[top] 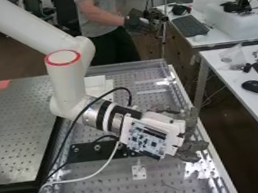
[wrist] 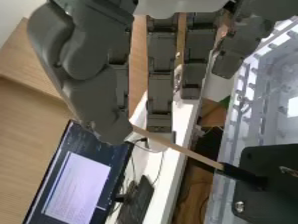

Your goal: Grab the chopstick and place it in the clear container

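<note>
the robot hand (top: pixel 190 150) hangs above the perforated bench (top: pixel 103 188), near its long edge, pinching a wooden chopstick (wrist: pixel 176 146) between thumb and finger; in the wrist view the stick slants out, its dark end overlapping a black plate (wrist: pixel 269 156).

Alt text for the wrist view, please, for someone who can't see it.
The robot hand pinches a wooden chopstick between thumb and fingers. The chopstick's dark end overlaps a black plate in the picture; whether they touch is unclear. Beyond are a lit monitor and a white desk.
</note>
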Action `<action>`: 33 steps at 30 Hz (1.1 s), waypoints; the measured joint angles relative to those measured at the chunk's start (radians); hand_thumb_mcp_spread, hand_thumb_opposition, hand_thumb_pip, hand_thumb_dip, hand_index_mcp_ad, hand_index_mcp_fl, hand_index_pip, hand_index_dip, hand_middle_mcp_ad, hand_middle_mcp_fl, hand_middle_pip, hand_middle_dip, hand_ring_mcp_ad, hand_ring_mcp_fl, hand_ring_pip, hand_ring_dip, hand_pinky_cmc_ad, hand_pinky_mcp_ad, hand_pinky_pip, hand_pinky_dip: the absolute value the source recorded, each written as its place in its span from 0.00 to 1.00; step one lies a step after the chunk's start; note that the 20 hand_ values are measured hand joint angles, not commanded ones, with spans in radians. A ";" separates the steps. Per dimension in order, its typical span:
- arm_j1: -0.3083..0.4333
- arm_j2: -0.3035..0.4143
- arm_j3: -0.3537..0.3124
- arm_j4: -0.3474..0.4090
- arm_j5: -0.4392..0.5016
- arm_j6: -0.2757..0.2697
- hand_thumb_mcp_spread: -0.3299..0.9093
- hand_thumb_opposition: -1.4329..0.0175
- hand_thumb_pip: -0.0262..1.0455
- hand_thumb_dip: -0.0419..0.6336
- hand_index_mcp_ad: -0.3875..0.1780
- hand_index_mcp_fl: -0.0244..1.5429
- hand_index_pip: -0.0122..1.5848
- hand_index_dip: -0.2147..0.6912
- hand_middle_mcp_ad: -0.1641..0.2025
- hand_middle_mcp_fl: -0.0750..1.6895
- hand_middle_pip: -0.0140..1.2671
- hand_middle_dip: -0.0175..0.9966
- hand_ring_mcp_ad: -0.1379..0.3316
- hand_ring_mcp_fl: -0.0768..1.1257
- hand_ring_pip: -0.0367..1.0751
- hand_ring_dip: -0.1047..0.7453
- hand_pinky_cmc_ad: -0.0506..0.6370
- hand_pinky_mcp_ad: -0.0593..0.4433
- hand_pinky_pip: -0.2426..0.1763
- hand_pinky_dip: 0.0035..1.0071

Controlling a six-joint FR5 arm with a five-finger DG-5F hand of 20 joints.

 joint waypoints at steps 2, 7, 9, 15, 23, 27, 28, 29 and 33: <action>-0.002 -0.002 0.001 -0.001 -0.004 -0.002 0.67 0.37 0.69 0.49 0.27 0.45 0.57 0.23 0.61 0.52 0.43 0.49 0.53 0.44 0.10 0.51 0.64 0.58 0.58 0.29; -0.004 -0.004 0.002 -0.002 -0.004 -0.003 0.67 0.37 0.69 0.52 0.26 0.47 0.57 0.21 0.60 0.52 0.43 0.49 0.51 0.44 0.10 0.51 0.63 0.58 0.58 0.29; -0.004 -0.005 0.002 -0.003 -0.002 -0.005 0.67 0.37 0.69 0.52 0.26 0.46 0.56 0.21 0.60 0.52 0.43 0.49 0.52 0.44 0.10 0.51 0.63 0.58 0.58 0.29; -0.009 -0.007 0.003 -0.002 0.009 -0.011 0.69 0.28 0.58 0.47 0.27 0.54 0.63 0.22 0.61 0.56 0.43 0.49 0.51 0.47 0.10 0.51 0.62 0.58 0.57 0.29; -0.008 -0.007 0.006 0.010 0.020 -0.013 0.72 0.24 0.57 0.46 0.27 0.58 0.63 0.22 0.61 0.64 0.44 0.50 0.51 0.51 0.11 0.51 0.64 0.58 0.58 0.26; -0.005 -0.007 0.007 0.015 0.041 -0.017 0.74 0.23 0.56 0.44 0.26 0.63 0.58 0.22 0.61 0.66 0.44 0.50 0.51 0.56 0.11 0.51 0.64 0.57 0.61 0.25; -0.004 -0.007 0.007 0.016 0.050 -0.019 0.74 0.23 0.55 0.44 0.26 0.65 0.57 0.22 0.62 0.67 0.44 0.50 0.51 0.57 0.11 0.51 0.63 0.58 0.60 0.23; -0.003 -0.006 0.007 0.020 0.054 -0.022 0.76 0.23 0.53 0.45 0.26 0.67 0.54 0.22 0.61 0.67 0.44 0.50 0.52 0.57 0.12 0.51 0.63 0.61 0.63 0.22; 0.001 -0.005 0.006 0.032 0.077 -0.028 0.77 0.23 0.52 0.44 0.28 0.72 0.46 0.23 0.61 0.78 0.40 0.51 0.51 0.63 0.12 0.51 0.64 0.61 0.68 0.21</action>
